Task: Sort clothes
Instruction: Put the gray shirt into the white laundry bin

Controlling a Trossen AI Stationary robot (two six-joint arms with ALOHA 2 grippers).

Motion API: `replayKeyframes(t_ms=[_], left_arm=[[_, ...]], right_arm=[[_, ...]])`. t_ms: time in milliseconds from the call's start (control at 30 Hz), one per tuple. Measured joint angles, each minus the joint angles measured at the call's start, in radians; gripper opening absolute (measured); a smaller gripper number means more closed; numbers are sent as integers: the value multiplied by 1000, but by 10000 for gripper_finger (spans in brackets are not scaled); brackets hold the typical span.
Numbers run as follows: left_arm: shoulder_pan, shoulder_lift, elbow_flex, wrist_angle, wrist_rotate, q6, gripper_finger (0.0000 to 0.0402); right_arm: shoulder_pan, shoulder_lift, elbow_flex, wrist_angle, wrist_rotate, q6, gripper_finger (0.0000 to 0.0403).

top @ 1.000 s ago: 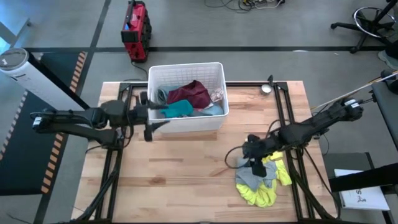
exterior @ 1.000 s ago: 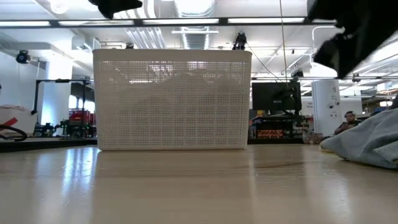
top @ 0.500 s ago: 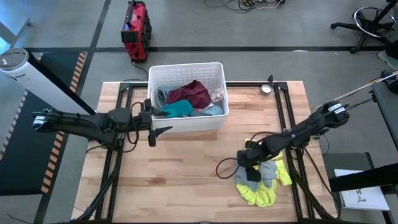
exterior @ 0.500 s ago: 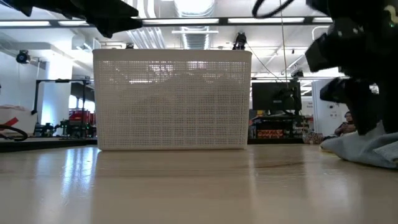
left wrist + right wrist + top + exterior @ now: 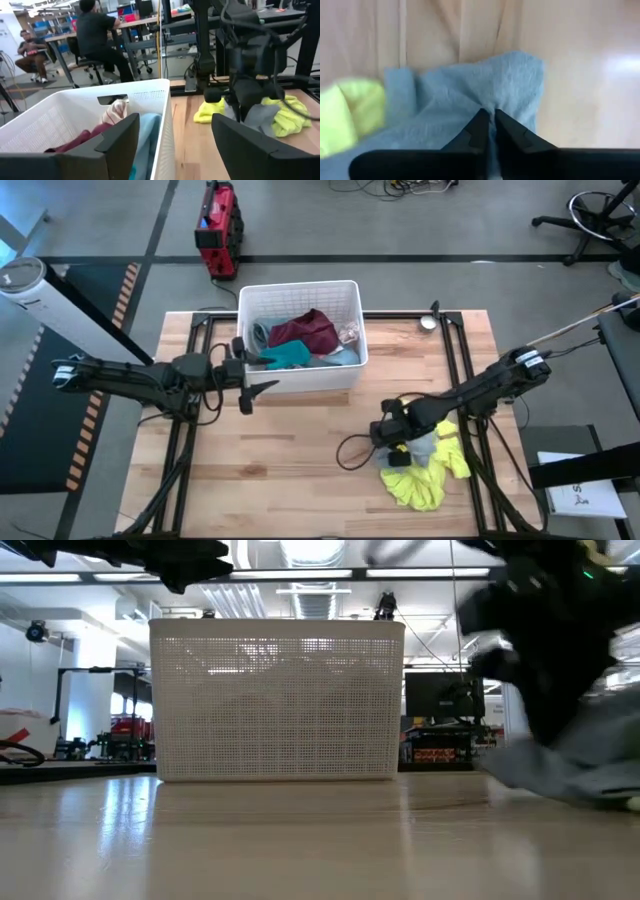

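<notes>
Right gripper (image 5: 489, 131) pinching the grey garment (image 5: 470, 95) beside the basket (image 5: 300, 375), ready to lift; left gripper (image 5: 247, 375), open, waits at the basket's front.

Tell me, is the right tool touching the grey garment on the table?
Touching. The right wrist view shows the right tool shut on a pinched fold of the grey garment, fabric bunched between its fingertips.

Right gripper (image 5: 489, 131) low (jaws pinched together), left gripper (image 5: 248, 373) spread.
</notes>
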Motion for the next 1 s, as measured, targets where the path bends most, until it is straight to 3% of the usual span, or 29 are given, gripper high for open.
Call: replayKeyframes(t_ms=[300,533,733,1000], left_arm=[[0,26,0,50,0,29,233],[0,23,0,70,0,47,238],[0,24,0,70,0,47,231],[0,25,0,71,0,47,226]], right_arm=[[-45,-40,288,-58,144,-232,2],[-113,-47,474,-52,155,-443,1],[-197,-47,598,71,259,-587,1],[-381,-47,645,338,247,-782,0]])
